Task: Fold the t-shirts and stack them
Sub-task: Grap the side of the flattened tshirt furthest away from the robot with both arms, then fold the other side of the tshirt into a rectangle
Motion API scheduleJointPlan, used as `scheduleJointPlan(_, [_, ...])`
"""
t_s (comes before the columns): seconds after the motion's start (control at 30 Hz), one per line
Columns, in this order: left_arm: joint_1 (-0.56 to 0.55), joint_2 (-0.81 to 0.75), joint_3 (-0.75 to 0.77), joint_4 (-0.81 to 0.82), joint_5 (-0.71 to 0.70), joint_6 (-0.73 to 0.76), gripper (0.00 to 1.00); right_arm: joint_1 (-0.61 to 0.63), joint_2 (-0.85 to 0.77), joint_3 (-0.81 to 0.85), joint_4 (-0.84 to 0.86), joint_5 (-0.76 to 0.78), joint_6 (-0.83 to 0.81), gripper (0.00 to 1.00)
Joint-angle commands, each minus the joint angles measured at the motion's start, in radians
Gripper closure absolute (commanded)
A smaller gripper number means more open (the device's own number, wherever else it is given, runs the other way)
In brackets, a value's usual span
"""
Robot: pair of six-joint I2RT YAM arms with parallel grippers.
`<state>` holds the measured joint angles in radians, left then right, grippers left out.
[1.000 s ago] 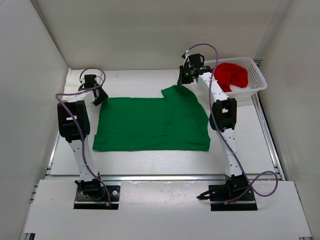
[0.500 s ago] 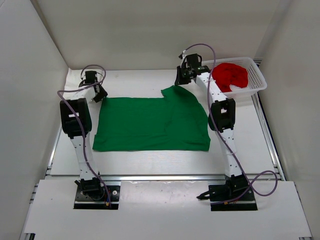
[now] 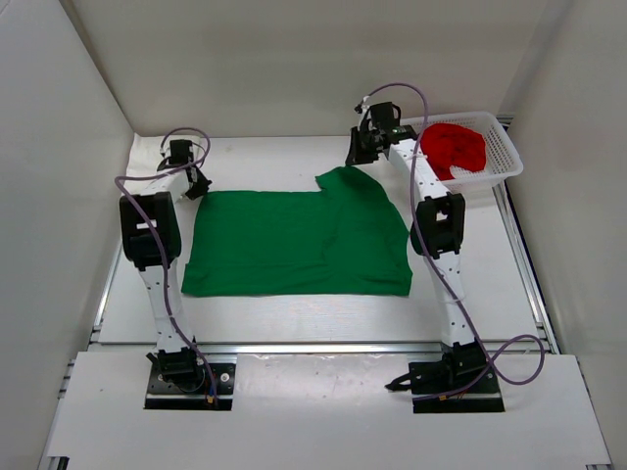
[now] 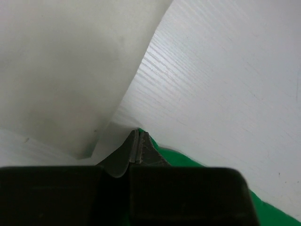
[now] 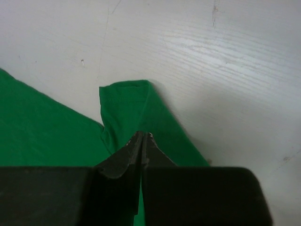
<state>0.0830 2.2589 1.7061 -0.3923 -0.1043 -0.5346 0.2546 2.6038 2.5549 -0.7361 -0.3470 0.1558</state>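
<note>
Left pincer has crept slightly toward the far-left corner of the green t-shirt; right pincer barely shifted. We see the green t-shirt spread flat mid-surface, unfolded, its sleeve poking out at the far right. Both pincers are clenched with their tips at the shirt's far corners; we cannot tell whether cloth is pinched. Red t-shirt sits crumpled in the white mesh basket. A cream shirt lies in the far-left corner. Our judgement: the cream shirt is already folded, so this is past the start.

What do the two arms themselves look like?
The left arm and right arm are slim white links with boxy black joint housings on black base plates. A lilac cable loops along each. Their jaws are dark grey tapered wedges.
</note>
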Motion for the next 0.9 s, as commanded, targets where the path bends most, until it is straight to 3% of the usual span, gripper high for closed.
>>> scheduleJointPlan(0.0, [0.004,-0.103,-0.081,0.055,0.011,-0.01,1.0,-0.031,-0.123,0.041,-0.067,-0.046,-0.018,1.0])
scheduleJointPlan(0.37, [-0.008,-0.294,-0.24,0.135,0.072,-0.028,1.0,-0.04,-0.344,-0.171,-0.226,-0.012,-0.062,1.0])
scheduleJointPlan(0.47, [0.004,-0.334,-0.29,0.156,0.098,-0.042,1.0,-0.002,-0.524,-0.466,-0.081,0.037,-0.062,1.0])
scheduleJointPlan(0.53, [0.011,-0.361,-0.319,0.164,0.112,-0.051,1.0,-0.012,-0.678,-0.823,0.1,0.02,-0.01,1.0])
scheduleJointPlan(0.6, [0.017,-0.383,-0.345,0.177,0.126,-0.054,1.0,-0.028,-0.778,-0.966,0.187,-0.003,0.005,1.0])
scheduleJointPlan(0.87, [0.024,-0.466,-0.44,0.184,0.132,-0.048,1.0,-0.022,-0.925,-1.205,0.267,0.009,0.034,1.0])
